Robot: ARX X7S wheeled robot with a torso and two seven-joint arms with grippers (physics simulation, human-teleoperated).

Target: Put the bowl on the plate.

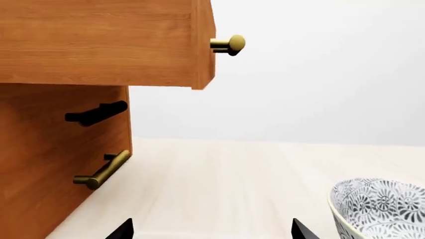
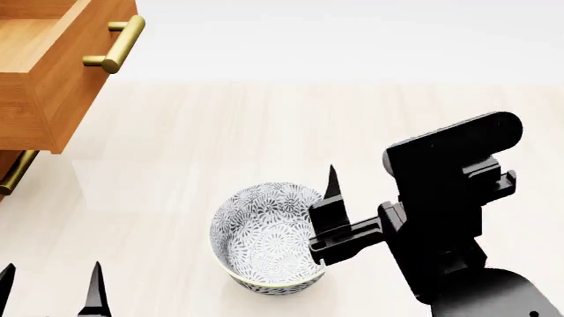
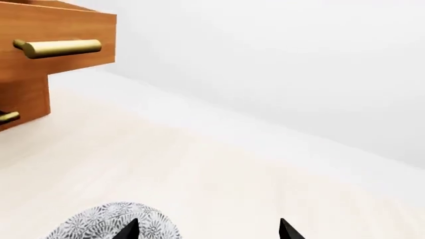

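Plainly, the right end effector (image 2: 329, 214) is seen poised at the rim of the bowl (image 2: 264, 238) on the pale wooden bench (image 2: 264, 125), and the coming move is judged to turn on that closeness. In the head view one black finger (image 2: 332, 183) is shown rising just beyond the bowl's right-hand rim, while the end effector's body is set against the rim's near right side; whether the rim is actually touched cannot be told. In the right wrist view the two fingertips are seen spread well apart with bare bench between them, so the right end effector is taken to be open and holding nothing, with the patterned bowl lying under and beside one fingertip. The left end effector (image 2: 53, 287) is caught low at the head view's left edge, well apart from the bowl, its tips likewise parted and empty in the left wrist view, where the bowl is glimpsed off to one side. The right arm is therefore judged the nearer. The bowl stands upright, being round and without a long axis. The plate is not shown in any view. An open wooden drawer (image 2: 53, 72) with a brass handle (image 2: 115, 45) is seen at the far left.
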